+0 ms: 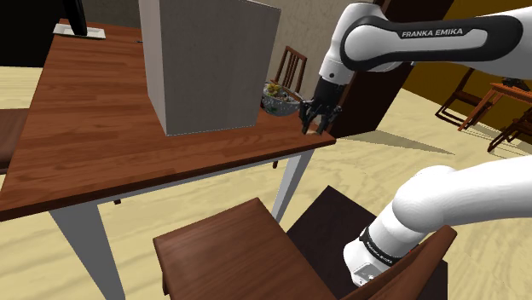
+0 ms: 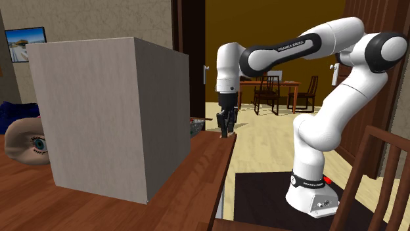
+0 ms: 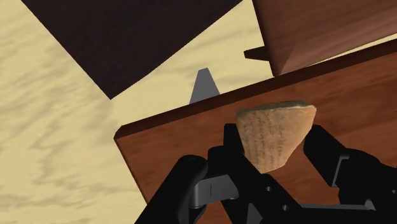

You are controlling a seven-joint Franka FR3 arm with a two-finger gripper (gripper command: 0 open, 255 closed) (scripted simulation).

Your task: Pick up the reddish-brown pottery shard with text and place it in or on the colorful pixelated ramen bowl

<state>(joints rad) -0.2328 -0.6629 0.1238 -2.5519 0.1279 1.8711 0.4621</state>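
Note:
The tan-brown pottery shard (image 3: 275,135), with lines of small text on its face, sits clasped between my two black fingers (image 3: 226,147). My gripper (image 1: 315,118) is shut on it and hangs just above the corner of the wooden table (image 1: 128,145). The colorful ramen bowl (image 1: 280,100) stands on the table a short way off, toward the shoulder view's left, close behind the big grey box (image 1: 209,64). In the second exterior view my gripper (image 2: 225,128) points down over the table's far edge, and a sliver of the bowl (image 2: 196,125) peeks out past the box.
The tall grey box (image 2: 112,115) takes up the middle of the table. A wooden chair (image 1: 230,256) stands before the table's front edge, another chair (image 1: 292,64) behind the bowl. A face-printed cushion (image 2: 23,141) lies beside the box. The table corner (image 3: 172,146) lies under the hand.

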